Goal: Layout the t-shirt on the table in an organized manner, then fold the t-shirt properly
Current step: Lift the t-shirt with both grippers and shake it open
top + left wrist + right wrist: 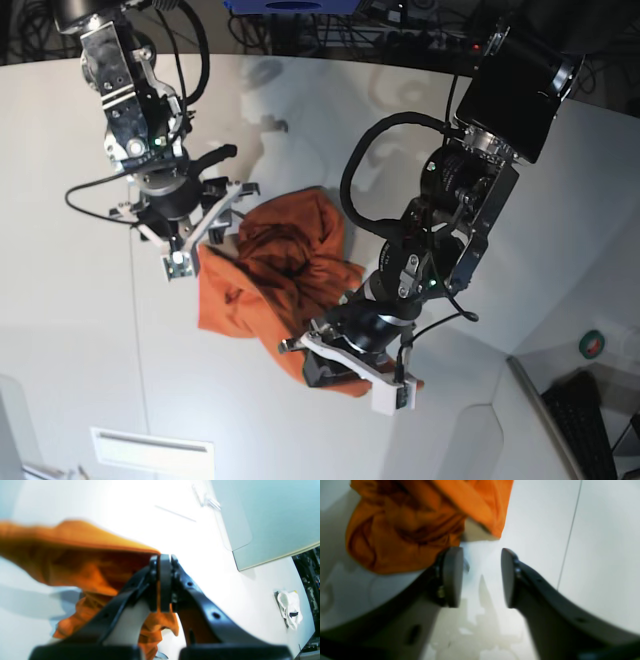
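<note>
White and smooth, the table (70, 330) carries the t-shirt (275, 265), a crumpled orange heap lying near the middle of the tabletop, well clear of its curved far edge. A thin dark seam (567, 547) crosses the surface beside it. The left gripper (163, 580) is clenched on a fold of the t-shirt's edge, orange cloth bunched between its black pads and lifted off the tabletop. The right gripper (481, 577) hangs just beside the opposite side of the heap, its jaws parted with nothing between them, only bare table showing through the gap.
</note>
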Motion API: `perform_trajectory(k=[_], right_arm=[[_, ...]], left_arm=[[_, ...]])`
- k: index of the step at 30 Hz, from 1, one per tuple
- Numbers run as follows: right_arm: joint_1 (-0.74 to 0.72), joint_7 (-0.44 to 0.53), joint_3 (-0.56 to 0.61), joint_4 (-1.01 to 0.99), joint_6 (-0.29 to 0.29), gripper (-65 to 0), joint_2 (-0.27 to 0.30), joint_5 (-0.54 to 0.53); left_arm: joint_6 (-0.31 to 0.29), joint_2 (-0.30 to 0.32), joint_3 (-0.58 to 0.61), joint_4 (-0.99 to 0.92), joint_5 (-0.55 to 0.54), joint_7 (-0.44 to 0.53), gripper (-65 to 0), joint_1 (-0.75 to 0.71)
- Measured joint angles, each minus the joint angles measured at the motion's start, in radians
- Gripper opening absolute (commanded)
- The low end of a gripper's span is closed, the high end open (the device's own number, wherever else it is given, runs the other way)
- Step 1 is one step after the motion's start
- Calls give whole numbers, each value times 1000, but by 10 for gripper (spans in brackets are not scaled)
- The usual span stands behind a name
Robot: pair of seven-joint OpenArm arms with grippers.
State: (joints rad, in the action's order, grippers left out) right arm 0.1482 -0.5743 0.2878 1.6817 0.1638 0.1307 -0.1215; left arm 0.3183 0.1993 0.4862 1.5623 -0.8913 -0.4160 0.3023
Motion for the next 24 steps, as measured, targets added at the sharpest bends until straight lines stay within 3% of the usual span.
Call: perform_trajectory(k=[2, 6, 8, 9, 19, 24], right_arm=[[-45, 3, 5, -51, 0, -237, 10, -7], [-67, -6, 5, -105, -12, -239, 14, -6], [-73, -6, 5, -107, -103, -239, 13, -13], [-80, -5, 5, -107, -116, -239, 3, -13], [-132, 1, 4, -191, -118, -240, -63, -5], [-159, 104, 6, -274, -120, -240, -64, -3]], left_arm=[[-3, 0, 0, 2, 0, 0, -650, 1], [-3, 0, 0, 2, 0, 3, -650, 2], [-3, 0, 0, 2, 0, 2, -650, 2], [-3, 0, 0, 2, 0, 1, -650, 3], [-3, -5, 0, 2, 0, 0, -650, 2], [0, -5, 0, 3, 0, 0, -650, 3]])
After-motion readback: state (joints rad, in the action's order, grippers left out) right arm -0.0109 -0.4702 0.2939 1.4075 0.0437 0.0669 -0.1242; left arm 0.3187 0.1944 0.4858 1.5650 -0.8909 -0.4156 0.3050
